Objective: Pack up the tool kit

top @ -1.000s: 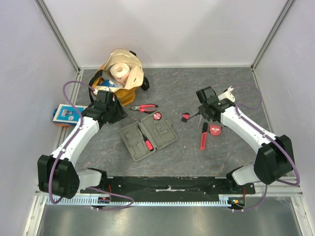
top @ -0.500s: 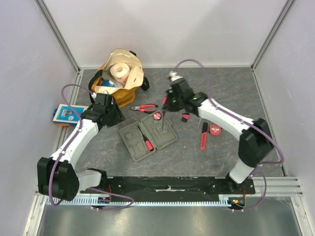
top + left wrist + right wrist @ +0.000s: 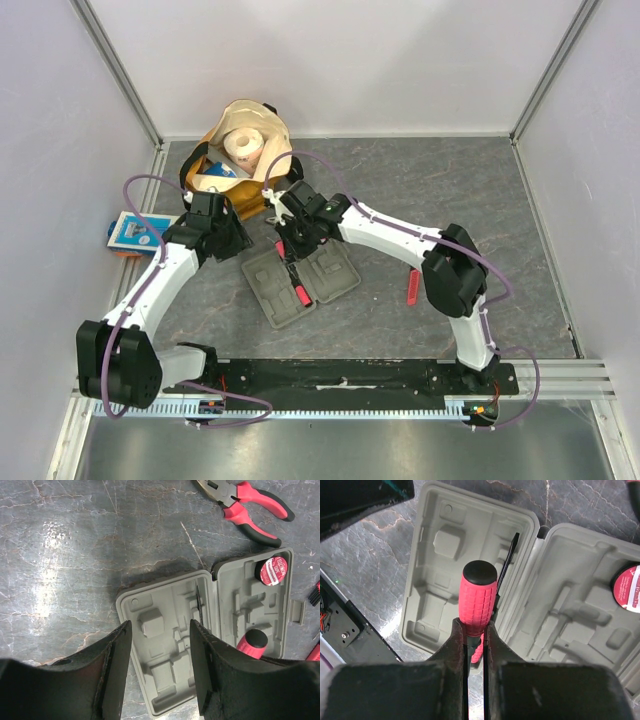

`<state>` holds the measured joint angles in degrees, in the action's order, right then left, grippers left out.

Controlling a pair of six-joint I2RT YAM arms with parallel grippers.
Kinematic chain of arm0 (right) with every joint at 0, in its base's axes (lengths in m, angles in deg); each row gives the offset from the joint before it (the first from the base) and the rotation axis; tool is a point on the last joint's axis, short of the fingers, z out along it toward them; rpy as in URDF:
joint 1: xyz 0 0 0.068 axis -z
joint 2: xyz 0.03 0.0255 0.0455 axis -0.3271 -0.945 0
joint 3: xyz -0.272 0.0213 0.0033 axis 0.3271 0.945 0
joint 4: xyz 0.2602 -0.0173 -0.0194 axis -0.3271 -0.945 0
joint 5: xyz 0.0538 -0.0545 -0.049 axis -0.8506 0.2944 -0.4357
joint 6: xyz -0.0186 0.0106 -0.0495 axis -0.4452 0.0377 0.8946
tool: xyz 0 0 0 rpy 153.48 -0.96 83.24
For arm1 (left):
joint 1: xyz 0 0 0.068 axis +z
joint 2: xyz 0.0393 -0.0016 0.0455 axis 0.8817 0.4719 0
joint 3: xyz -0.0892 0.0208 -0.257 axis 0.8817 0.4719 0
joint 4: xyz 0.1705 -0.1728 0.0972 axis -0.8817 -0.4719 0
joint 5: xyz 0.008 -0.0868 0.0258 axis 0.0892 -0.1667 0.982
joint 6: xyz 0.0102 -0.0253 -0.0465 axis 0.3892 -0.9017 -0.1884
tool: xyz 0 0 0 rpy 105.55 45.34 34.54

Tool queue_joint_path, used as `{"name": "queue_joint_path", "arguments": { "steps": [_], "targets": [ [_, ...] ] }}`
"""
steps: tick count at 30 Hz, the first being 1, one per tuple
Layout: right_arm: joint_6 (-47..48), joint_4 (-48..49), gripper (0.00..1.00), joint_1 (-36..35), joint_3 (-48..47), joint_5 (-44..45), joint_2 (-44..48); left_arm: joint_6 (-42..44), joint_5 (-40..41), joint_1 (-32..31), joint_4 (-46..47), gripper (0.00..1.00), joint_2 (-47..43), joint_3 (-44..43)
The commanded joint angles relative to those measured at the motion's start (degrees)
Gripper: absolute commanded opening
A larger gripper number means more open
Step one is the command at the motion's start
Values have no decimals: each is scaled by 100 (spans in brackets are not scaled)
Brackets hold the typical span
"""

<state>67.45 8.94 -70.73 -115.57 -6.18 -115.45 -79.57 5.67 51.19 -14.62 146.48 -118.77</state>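
Note:
The grey case (image 3: pixel 318 283) lies open and flat mid-table, also in the left wrist view (image 3: pixel 165 645). My right gripper (image 3: pixel 474 625) hangs over its hinge, shut on a red screwdriver (image 3: pixel 480 597) with a black cap, seen from above as gripper (image 3: pixel 292 250). Another screwdriver (image 3: pixel 300 295) lies along the hinge, its black shaft (image 3: pixel 507 555) showing. The round tape measure (image 3: pixel 272 571) sits in a slot of the case's right half. Red-and-black pliers (image 3: pixel 250 505) lie on the table beyond the case. My left gripper (image 3: pixel 160 627) is open beside the left half, holding nothing.
A tan-and-yellow bag (image 3: pixel 245 150) with a paper roll stands at the back left. At the left edge lies a blue-and-white packet (image 3: pixel 135 232). A red tool (image 3: pixel 413 287) rests right of the case, partly under my right arm. Both grippers hang close together, only the right one over the case.
My right arm has swung from the right side of the table leftward to over the case, carrying the red screwdriver. The left arm has not moved.

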Motion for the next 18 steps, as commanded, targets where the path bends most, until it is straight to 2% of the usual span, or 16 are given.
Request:
{"name": "queue_joint_path", "arguments": {
  "steps": [1, 13, 18],
  "targets": [
    [83, -100, 0, -92, -455, -280, -187, -53, -253, 46, 93, 56, 7, 9],
    [-93, 120, 0, -347, -833, -166, -847, -44, -376, 81, 172, 56, 95, 27],
    [-102, 199, 0, -356, -860, 141, -1014, -35, -385, 99, 172, 56, 113, 62]
  ]
}}
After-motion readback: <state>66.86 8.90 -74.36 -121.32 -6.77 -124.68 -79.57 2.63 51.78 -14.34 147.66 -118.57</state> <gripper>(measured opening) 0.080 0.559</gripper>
